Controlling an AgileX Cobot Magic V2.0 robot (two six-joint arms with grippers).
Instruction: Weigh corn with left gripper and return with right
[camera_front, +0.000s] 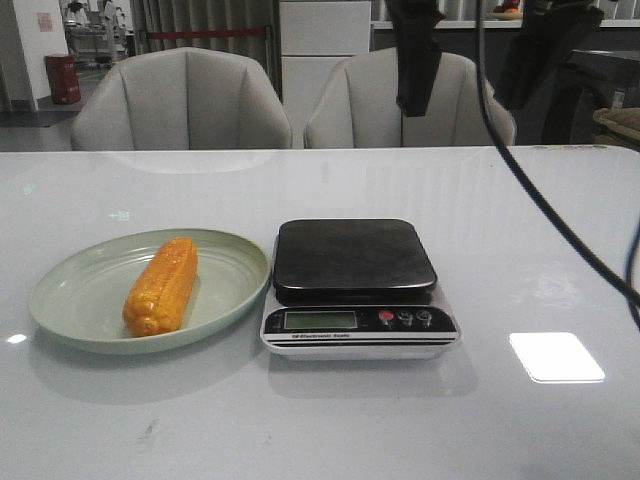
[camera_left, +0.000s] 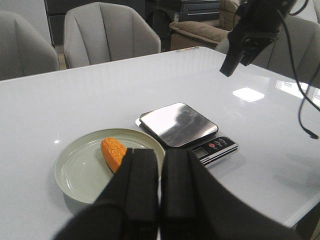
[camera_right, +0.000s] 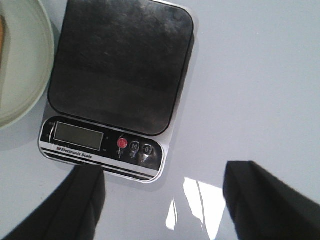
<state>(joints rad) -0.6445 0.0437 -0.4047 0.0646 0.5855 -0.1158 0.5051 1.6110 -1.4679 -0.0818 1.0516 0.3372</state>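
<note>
Left gripper (camera_left: 159, 192) nearest in its wrist view, fingers pressed together, nothing between them, raised above the plate's near edge. Corn (camera_front: 162, 285) lying lengthwise on green plate (camera_front: 70, 290), left of kitchen scale (camera_front: 357, 288); scale platform bare, display blank. White table (camera_front: 520, 250) under all. Right gripper (camera_right: 162, 192) hanging above the scale, jaws spread wide, holding nothing. Grey chairs (camera_front: 182, 100) beyond the table.

Orange-yellow corn (camera_front: 161, 286); pale green plate (camera_front: 70, 290); black-topped silver scale (camera_front: 355, 285); white table (camera_front: 520, 250).
</note>
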